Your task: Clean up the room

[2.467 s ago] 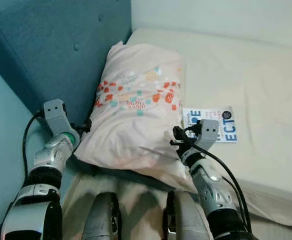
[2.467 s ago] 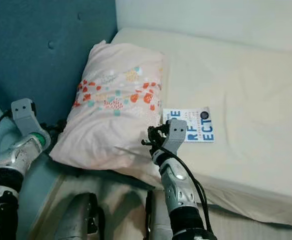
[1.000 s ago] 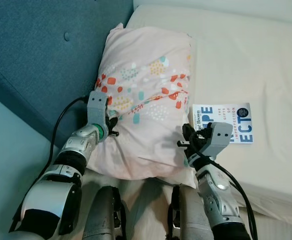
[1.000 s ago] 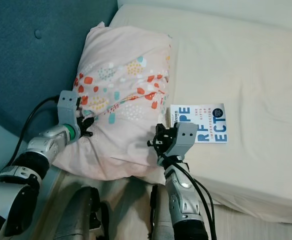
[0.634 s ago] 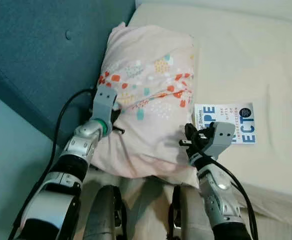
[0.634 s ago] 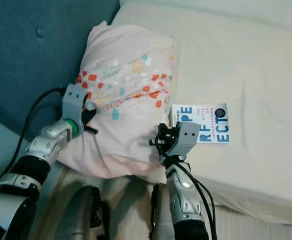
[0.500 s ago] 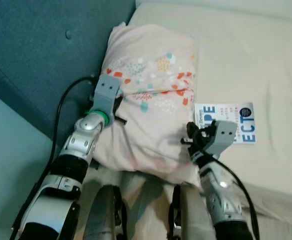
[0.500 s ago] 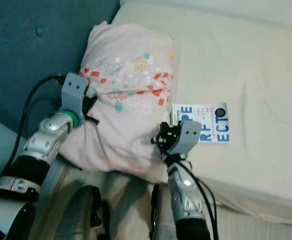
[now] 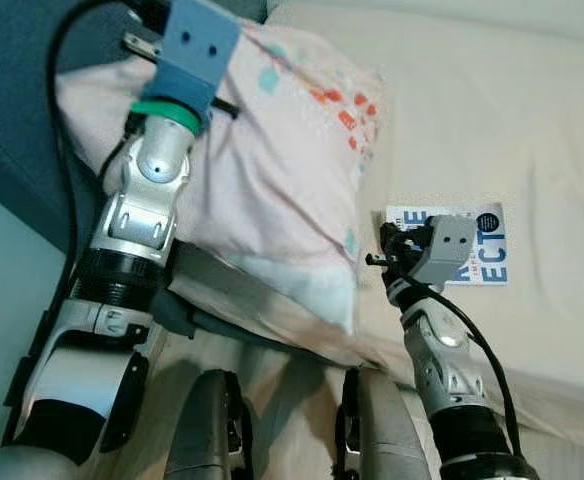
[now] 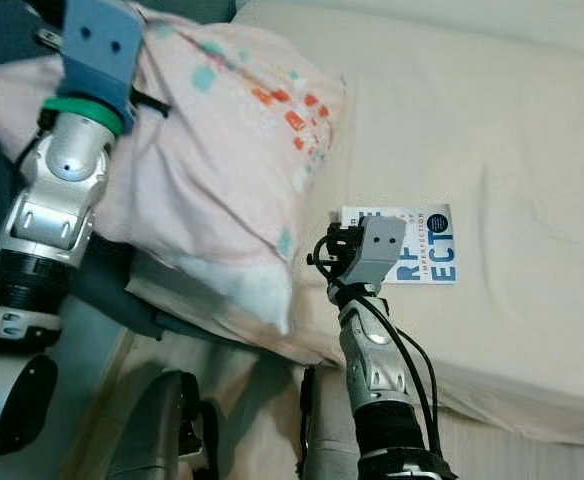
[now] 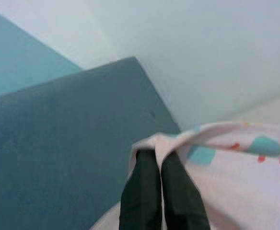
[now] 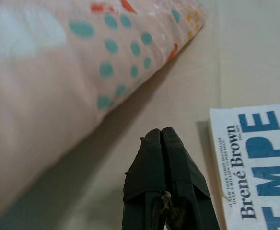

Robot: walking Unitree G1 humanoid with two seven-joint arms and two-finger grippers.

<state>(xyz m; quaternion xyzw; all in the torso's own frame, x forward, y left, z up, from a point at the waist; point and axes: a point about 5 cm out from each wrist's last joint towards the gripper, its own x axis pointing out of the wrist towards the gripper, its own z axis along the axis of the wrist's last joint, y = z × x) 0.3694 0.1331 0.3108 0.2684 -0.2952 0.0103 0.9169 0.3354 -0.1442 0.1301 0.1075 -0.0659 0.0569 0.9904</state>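
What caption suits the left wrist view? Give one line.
Left gripper pinches a fold of the pink pillow beside the blue headboard.

Soft matt cloth pillow (image 9: 272, 170); glossy paper book (image 9: 472, 245).

The pillow (image 9: 272, 170) is pale pink, scattered with teal, orange-red and yellow spots. The book (image 9: 472, 243) has a white cover with large blue lettering and a dark round badge. The mattress (image 9: 492, 110) is cream. The headboard (image 11: 58, 143) is teal-blue.
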